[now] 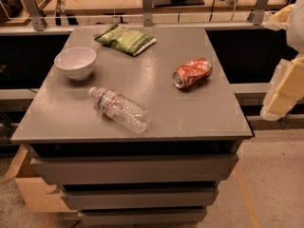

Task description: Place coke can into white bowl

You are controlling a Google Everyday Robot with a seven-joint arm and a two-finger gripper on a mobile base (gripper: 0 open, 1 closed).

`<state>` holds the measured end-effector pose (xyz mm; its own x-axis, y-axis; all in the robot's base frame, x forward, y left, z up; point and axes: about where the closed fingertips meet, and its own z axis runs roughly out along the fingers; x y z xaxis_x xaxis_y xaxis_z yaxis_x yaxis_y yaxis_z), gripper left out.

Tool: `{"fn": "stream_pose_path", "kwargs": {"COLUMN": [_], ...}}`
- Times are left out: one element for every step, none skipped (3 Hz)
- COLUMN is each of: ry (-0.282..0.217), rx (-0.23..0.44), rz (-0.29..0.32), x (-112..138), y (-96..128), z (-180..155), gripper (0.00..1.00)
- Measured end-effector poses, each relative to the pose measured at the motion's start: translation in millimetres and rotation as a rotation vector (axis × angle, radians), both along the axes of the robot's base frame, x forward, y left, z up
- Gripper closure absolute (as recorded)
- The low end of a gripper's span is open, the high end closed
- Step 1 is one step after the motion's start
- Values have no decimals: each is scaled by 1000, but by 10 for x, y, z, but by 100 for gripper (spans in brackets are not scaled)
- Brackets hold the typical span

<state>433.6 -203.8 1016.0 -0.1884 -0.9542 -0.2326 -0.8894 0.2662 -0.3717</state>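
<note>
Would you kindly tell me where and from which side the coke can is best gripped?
Probably across its red middle, from above: the coke can lies dented on its side on the table, silver end toward the front left, so its rounded flanks are free. The claw hangs off the table's right edge, nearest that can.

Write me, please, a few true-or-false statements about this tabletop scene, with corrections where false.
The coke can lies on its side on the table. True.
The coke can sits in the white bowl. False: it lies well apart from the bowl.
The water bottle stands upright. False: it lies on its side.
The gripper hangs past the table's edge at the picture's right, off the can. True.
A green bag lies near the table's far edge. True.
</note>
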Motion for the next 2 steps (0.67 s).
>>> {"fn": "stream_pose_path", "kwargs": {"ry": [0, 15], "rx": [0, -24], "rz": [0, 74], "x": [0, 350], "y": [0, 44], "z": [1, -105], "gripper": [0, 0]}}
